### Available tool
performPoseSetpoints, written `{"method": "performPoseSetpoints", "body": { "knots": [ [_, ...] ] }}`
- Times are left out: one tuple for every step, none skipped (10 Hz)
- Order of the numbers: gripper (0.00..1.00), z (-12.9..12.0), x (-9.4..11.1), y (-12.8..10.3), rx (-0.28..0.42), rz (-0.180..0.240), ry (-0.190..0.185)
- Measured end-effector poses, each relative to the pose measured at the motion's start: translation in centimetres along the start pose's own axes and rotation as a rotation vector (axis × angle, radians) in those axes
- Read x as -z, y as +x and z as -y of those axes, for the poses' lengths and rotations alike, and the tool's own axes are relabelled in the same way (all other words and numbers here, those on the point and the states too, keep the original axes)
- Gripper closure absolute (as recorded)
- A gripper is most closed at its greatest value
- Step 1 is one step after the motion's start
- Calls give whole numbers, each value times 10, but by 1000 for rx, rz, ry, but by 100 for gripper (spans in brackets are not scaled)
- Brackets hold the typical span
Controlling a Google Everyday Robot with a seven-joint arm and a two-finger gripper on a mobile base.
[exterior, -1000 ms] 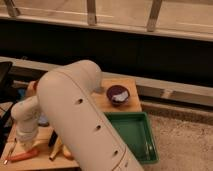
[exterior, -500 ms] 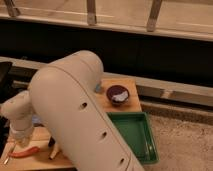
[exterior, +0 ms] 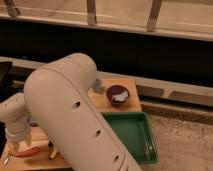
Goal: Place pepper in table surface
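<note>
Pepper point(exterior: 26, 152): long thin red-orange, lying flat on table surface point(exterior: 102, 102) at left. Gripper point(exterior: 13, 148) just above its left end; open, not holding it. Arm moved up vs earlier.

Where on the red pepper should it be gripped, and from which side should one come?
Grip the pepper near its middle, coming from above: it lies flat on the table surface, long and slender, running left to right, so the jaws should close across its thin width. The end effector is at the pepper's left end, by the table's near left corner.
</note>
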State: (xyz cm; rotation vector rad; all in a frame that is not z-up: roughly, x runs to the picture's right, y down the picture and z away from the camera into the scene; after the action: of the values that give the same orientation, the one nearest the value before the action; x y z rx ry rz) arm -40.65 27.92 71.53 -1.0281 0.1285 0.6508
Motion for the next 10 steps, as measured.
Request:
{"method": "performPoseSetpoints", "body": {
  "knots": [
    [20,2,-6,2,21,-24,1],
    [20,3,-10,4,35,-42,2],
    [20,5,-12,7,44,-60,5],
    [20,6,-15,9,50,-78,10],
    [20,6,-17,10,52,-88,12],
    [20,7,-19,12,54,-101,14],
    [20,8,-24,15,53,-116,15],
    [22,8,-29,18,48,-129,13],
    [30,9,-34,21,32,-141,14],
    [37,10,-37,22,24,-144,15]
  ]
}}
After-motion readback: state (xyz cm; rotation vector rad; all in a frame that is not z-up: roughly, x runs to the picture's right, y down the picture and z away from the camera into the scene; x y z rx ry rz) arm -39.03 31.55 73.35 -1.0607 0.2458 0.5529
